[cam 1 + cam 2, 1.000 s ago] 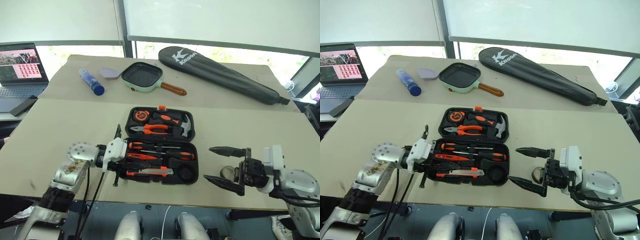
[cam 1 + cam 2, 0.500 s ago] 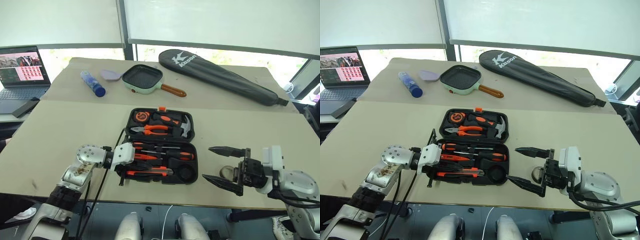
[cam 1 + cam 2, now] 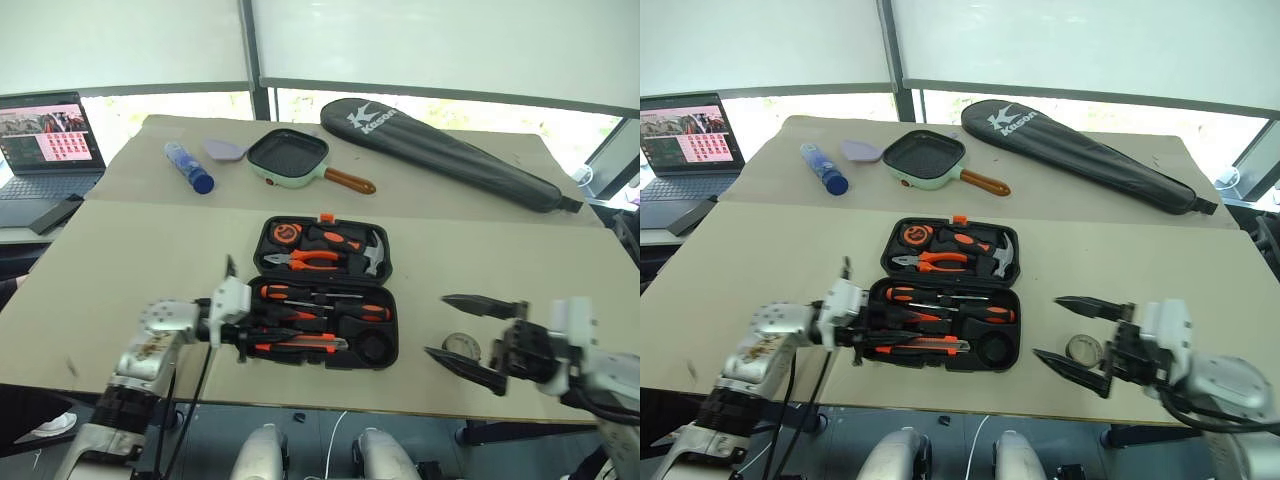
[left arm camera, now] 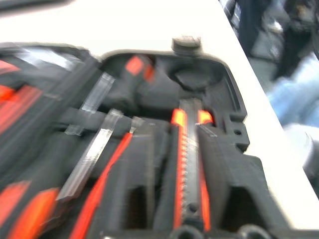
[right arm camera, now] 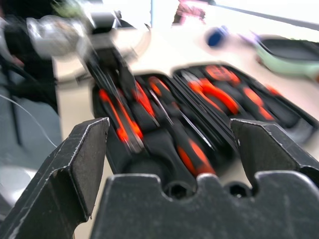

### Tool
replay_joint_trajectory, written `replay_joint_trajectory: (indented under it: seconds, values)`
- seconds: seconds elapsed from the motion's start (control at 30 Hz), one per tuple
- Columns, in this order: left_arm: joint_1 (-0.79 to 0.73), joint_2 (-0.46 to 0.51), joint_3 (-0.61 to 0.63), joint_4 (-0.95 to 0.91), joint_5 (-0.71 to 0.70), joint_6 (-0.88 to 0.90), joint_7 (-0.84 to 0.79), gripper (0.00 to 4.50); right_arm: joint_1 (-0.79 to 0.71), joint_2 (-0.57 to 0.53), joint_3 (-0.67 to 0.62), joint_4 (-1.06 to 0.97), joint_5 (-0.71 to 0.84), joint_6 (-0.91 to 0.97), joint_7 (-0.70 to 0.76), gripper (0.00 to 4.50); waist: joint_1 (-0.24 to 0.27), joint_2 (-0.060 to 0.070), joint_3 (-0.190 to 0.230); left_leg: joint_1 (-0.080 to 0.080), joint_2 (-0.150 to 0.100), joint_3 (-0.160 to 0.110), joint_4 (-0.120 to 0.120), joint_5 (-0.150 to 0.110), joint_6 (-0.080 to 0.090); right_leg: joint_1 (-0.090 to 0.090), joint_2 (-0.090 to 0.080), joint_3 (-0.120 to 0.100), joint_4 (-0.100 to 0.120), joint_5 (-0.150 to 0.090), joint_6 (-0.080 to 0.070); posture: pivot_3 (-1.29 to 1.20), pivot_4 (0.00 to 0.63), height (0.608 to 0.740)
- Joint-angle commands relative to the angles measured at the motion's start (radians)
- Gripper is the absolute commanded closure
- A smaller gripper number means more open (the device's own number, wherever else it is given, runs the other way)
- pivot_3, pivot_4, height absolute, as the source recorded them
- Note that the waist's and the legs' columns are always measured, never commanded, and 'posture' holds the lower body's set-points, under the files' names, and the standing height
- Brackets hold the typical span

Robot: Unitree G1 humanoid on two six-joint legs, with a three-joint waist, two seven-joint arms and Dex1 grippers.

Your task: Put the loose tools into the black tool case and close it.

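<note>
The black tool case [image 3: 392, 300] lies open at the table's front middle. Its near half holds two black-and-orange screwdrivers [image 3: 345, 311], a slim orange tester [image 3: 285, 312] and the utility knife [image 3: 300, 345]. My left gripper [image 3: 255, 328] reaches in over the case's left edge. In the left wrist view its jaws stand apart on either side of the knife [image 4: 187, 164], not pinching it. A small round tape roll [image 3: 462, 347] lies on the table right of the case. My right gripper [image 3: 437, 325] hovers by the roll, wide open and empty, its fingers [image 5: 84, 164] framing the case.
The case's far half holds a tape measure [image 3: 283, 232], pliers [image 3: 305, 258] and a hammer [image 3: 367, 250]. Behind stand a green pan [image 3: 290, 155], a blue bottle [image 3: 188, 166], a long black racket bag [image 3: 450, 150] and a laptop [image 3: 45, 140]. The table's front edge runs just below both grippers.
My left gripper has drawn back to the left, toward the case's edge, and its jaws are still apart. My right gripper has shifted to the right, away from the case, still open.
</note>
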Motion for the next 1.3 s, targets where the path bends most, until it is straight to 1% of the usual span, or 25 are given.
replay_joint_trajectory:
  seconds: [0.03,0.07,0.1,0.13,0.23,0.3,0.37,0.5,0.63,0.7,0.77,0.87,0.9,1.07,1.17,1.3]
  values:
    - [0.076,0.05,0.136,-0.066,-0.117,0.002,-0.039,1.17,0.117,0.043,-0.157,0.104,-0.073,-0.177,0.063,0.0,-0.002,0.0,0.0,0.0,0.0,0.0,0.0,0.0,0.0,0.0,0.0,0.0,0.0,0.0,0.0,0.0,0.15,0.74]
    - [0.103,0.061,0.159,-0.074,-0.127,0.004,-0.04,0.75,0.149,0.057,-0.186,0.145,-0.096,-0.222,0.073,0.0,-0.002,0.0,0.0,0.001,0.0,0.0,0.0,0.0,0.0,0.001,-0.001,0.0,-0.001,0.0,0.0,0.0,0.15,0.74]
    - [0.129,0.068,0.178,-0.081,-0.14,-0.002,-0.057,0.5,0.173,0.072,-0.209,0.18,-0.115,-0.261,0.076,0.0,-0.003,0.0,0.0,0.001,0.0,0.001,-0.001,0.0,0.0,0.002,-0.001,0.0,-0.002,0.0,0.001,0.0,0.15,0.74]
    - [0.17,0.075,0.193,-0.091,-0.155,-0.014,-0.089,0.09,0.202,0.085,-0.229,0.216,-0.127,-0.299,0.088,0.0,-0.004,0.0,0.0,0.002,0.0,0.001,-0.001,-0.001,0.001,0.002,-0.002,0.0,-0.002,-0.001,0.001,0.0,0.15,0.74]
    - [0.261,0.087,0.231,-0.085,-0.178,-0.041,-0.16,0.04,0.273,0.112,-0.268,0.31,-0.158,-0.39,0.112,0.0,-0.009,0.001,0.0,0.003,0.001,0.002,-0.002,-0.001,0.0,0.002,-0.002,0.001,-0.004,-0.002,0.0,0.0,0.15,0.74]
    - [0.271,0.084,0.255,-0.065,-0.192,-0.04,-0.161,0.04,0.315,0.114,-0.278,0.365,-0.176,-0.435,0.132,0.0,-0.01,0.0,0.0,0.004,0.002,0.002,-0.003,-0.001,0.0,0.003,-0.003,0.001,-0.004,-0.004,-0.001,0.0,0.15,0.74]
    - [0.275,0.08,0.26,-0.071,-0.202,-0.037,-0.173,0.04,0.335,0.105,-0.272,0.355,-0.169,-0.43,0.136,0.0,-0.008,0.001,0.0,0.005,0.002,0.002,-0.003,-0.001,0.0,0.003,-0.003,0.001,-0.004,-0.007,-0.006,0.0,0.15,0.74]
    - [0.267,0.072,0.248,-0.117,-0.209,-0.022,-0.166,0.04,0.282,0.03,-0.218,0.205,-0.184,-0.328,0.069,0.0,-0.022,0.002,0.0,0.007,0.003,0.0,-0.003,-0.001,0.0,0.005,-0.005,0.004,-0.003,-0.011,0.0,0.0,0.15,0.74]
    - [0.278,0.111,0.189,-0.162,-0.173,-0.005,-0.215,0.04,0.179,-0.171,-0.092,0.013,-0.299,0.025,-0.088,0.0,-0.03,0.002,0.0,0.008,0.003,0.001,-0.003,-0.001,0.0,0.005,-0.004,0.005,-0.002,-0.01,0.0,0.0,0.15,0.74]
    - [0.275,0.112,0.168,-0.18,-0.157,-0.008,-0.2,0.04,0.128,-0.274,-0.019,-0.047,-0.325,0.145,-0.095,0.0,-0.027,0.002,0.0,0.008,0.002,0.001,-0.004,-0.001,0.0,0.004,-0.004,0.005,-0.002,-0.006,-0.007,0.0,0.15,0.74]
    - [0.266,0.109,0.155,-0.189,-0.147,-0.007,-0.183,0.04,0.075,-0.347,0.042,-0.085,-0.343,0.214,-0.097,0.0,-0.02,0.001,0.0,0.007,0.001,0.001,-0.004,-0.001,0.0,0.002,-0.004,0.004,-0.003,-0.004,-0.002,0.0,0.15,0.74]
    - [0.251,0.098,0.13,-0.213,-0.145,0.021,-0.148,0.04,-0.075,-0.418,0.17,-0.081,-0.337,0.379,-0.131,0.0,-0.009,0.0,0.001,0.002,0.001,0.001,-0.005,-0.001,0.0,-0.001,-0.003,0.002,-0.003,-0.004,-0.001,0.0,0.15,0.74]
    - [0.249,0.096,0.12,-0.222,-0.145,0.028,-0.141,0.04,-0.119,-0.433,0.22,-0.073,-0.347,0.399,-0.125,0.0,-0.006,0.0,0.001,0.0,0.001,0.0,-0.005,0.0,0.0,-0.003,-0.003,0.002,-0.003,-0.004,0.0,0.0,0.15,0.74]
    - [0.241,0.093,0.099,-0.25,-0.146,0.043,-0.116,0.04,-0.243,-0.436,0.362,-0.071,-0.356,0.527,-0.151,0.0,-0.004,-0.001,0.002,-0.007,-0.001,0.0,-0.004,-0.001,0.001,-0.009,-0.003,0.003,-0.004,-0.003,0.001,0.0,0.15,0.74]
    - [0.24,0.095,0.096,-0.257,-0.148,0.049,-0.107,0.0,-0.267,-0.435,0.421,-0.071,-0.377,0.549,-0.161,0.71,-0.005,-0.001,0.002,-0.008,-0.001,-0.001,-0.004,-0.001,0.002,-0.01,-0.003,0.003,-0.004,-0.003,0.001,0.0,0.15,0.74]
    - [0.239,0.094,0.097,-0.257,-0.147,0.048,-0.105,0.0,-0.28,-0.411,0.456,-0.045,-0.403,0.515,-0.169,2.11,-0.006,-0.001,0.002,-0.007,-0.001,-0.001,-0.004,-0.001,0.002,-0.01,-0.003,0.003,-0.004,-0.003,0.001,0.0,0.15,0.74]
